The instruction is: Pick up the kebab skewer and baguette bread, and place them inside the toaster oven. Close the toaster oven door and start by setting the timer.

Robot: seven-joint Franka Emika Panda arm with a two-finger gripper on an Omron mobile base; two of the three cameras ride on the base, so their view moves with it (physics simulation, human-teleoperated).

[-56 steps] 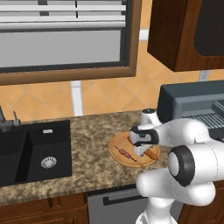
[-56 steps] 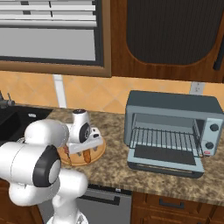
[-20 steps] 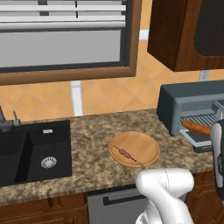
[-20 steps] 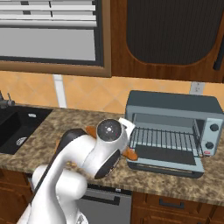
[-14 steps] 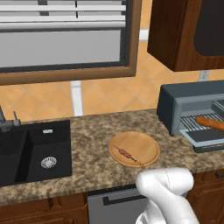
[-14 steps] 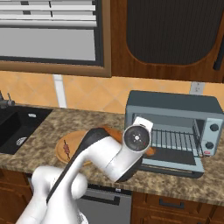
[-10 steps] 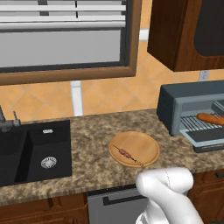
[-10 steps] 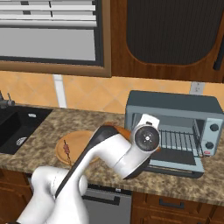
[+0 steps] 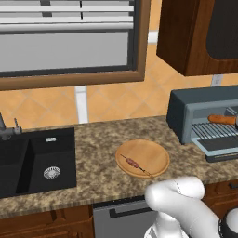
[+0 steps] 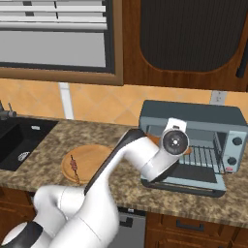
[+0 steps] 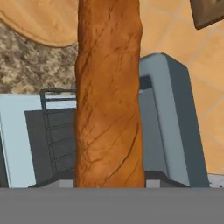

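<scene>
**Mia:** Tool (image 10: 180,147) first! Is it holding something?

**Ben:** Yes. It is partly closed around the bread (image 11: 108,94). The bread is inside the mouth of the oven (image 10: 193,116), just above the wire rack (image 9: 216,130).

**Mia:** How should it put the bread down?

**Ben:** I think it should go low and slow, lay the bread flat on the rack, and push it far enough back. Then let go gently. The door (image 10: 191,180) has to shut later, so nothing should stick out.

**Mia:** What is in the oven?

**Ben:** Just the bread, held over the rack.

**Mia:** And the round board (image 9: 142,158) on the table (image 9: 97,144)?

**Ben:** The meat stick (image 9: 135,164) lies on it, waiting its turn.
</scene>
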